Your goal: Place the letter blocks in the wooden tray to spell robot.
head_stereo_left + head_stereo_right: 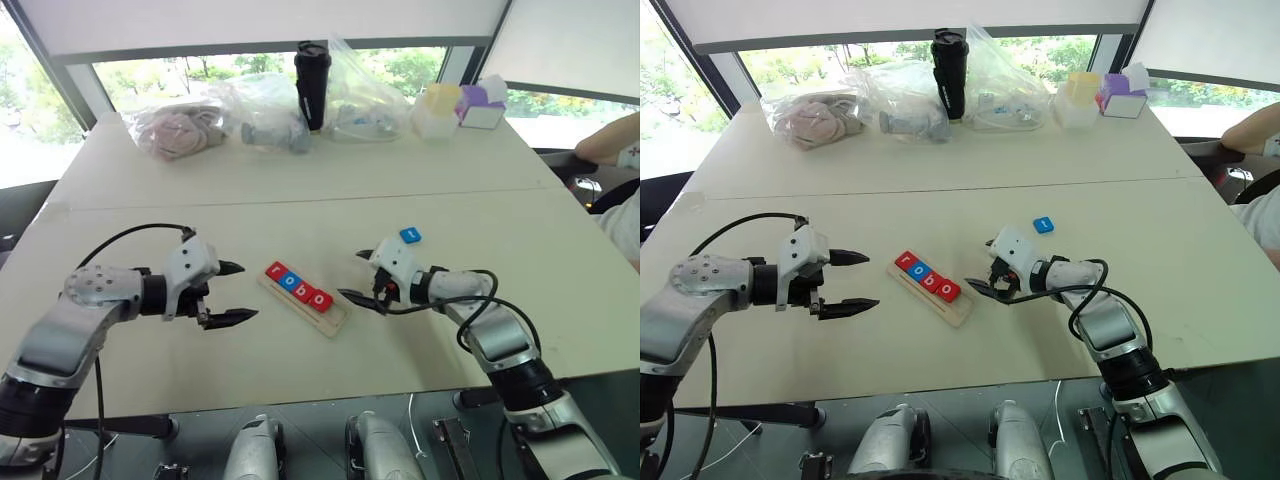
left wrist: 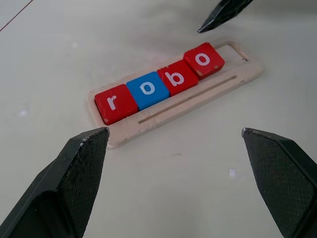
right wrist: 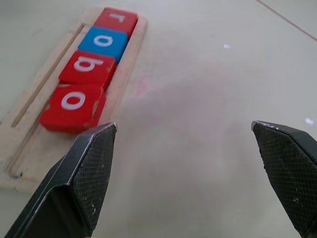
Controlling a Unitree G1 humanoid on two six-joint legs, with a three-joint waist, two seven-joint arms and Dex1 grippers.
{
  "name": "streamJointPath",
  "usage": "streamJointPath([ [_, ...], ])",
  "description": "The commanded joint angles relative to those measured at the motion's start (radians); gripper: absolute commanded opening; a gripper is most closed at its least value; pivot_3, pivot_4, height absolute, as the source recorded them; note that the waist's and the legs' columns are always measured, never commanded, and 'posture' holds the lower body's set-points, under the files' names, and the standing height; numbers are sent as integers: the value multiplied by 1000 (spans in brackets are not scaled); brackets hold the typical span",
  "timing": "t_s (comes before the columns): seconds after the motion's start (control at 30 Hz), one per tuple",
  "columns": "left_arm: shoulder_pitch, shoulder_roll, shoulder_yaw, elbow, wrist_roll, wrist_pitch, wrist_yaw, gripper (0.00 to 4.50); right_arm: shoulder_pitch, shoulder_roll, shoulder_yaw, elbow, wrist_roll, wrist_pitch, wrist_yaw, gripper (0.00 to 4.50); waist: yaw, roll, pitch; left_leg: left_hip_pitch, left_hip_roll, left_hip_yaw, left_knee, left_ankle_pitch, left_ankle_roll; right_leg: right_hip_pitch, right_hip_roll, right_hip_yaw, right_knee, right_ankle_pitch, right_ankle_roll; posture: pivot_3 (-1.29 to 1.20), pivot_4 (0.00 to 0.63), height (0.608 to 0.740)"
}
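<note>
- Wooden tray (image 1: 330, 317) lies slantwise on the desk (image 1: 300, 215), between the two arms.
- Three letter blocks (image 2: 161, 85) sit in its groove, side by side: red "r", blue "o", red "b"; a fourth, red "o", is next to the "b", raised and not fully seated. The slot past the last "o" is bare wood.
- Fifth block, blue (image 1: 410, 236), lies flat on the desk beyond the right arm, apart from the tray.
- Left end effector (image 1: 231, 293): jaws spread wide, empty, just beside the tray's "r" end.
- Right end effector (image 1: 355, 275): jaws spread wide, empty, near the tray's bare end.
- Far edge of desk: plastic bags (image 1: 262, 112), black bottle (image 1: 312, 84).
</note>
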Motion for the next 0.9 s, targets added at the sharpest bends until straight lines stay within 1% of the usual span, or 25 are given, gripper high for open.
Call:
streamJointPath([
  [0.03,-8,2,9,-9,3,-17,-4,4500,2,-7,1,-29,1,-30,13,4475,1,0,0,0,0,0,0,0,0,0,0,0,0,0,0,0,150,740],
  [0.33,-8,0,8,-10,2,-15,0,4500,0,29,44,-4,-35,-57,0,4475,1,0,0,0,0,0,0,0,0,0,0,0,0,0,0,0,150,740],
  [0.53,-4,1,11,-13,1,-13,3,4500,6,29,31,-19,-33,-49,5,4475,1,0,0,0,0,0,0,0,0,0,0,0,0,0,0,0,150,740],
  [0.63,-3,2,14,-13,0,-12,3,4500,-1,-7,-30,-32,-13,-45,8,4475,2,0,0,0,0,0,0,0,0,0,0,0,0,0,0,0,150,740],
  [0.7,1,5,24,-19,-9,-7,2,4500,-11,-39,-108,-57,35,-25,15,4475,5,0,0,0,0,0,0,0,0,0,0,0,0,0,0,0,150,740],
  [0.8,-11,2,48,-41,-56,28,-1,4500,-13,-70,-236,-112,132,65,1,4475,5,0,0,-1,0,0,1,0,0,0,-1,0,0,0,0,0,150,740],
  [0.9,-26,12,49,-63,-76,40,-15,4500,6,-58,-323,-149,200,163,-52,4475,4,0,0,-1,0,-1,1,0,0,0,0,0,0,0,0,0,150,740],
])
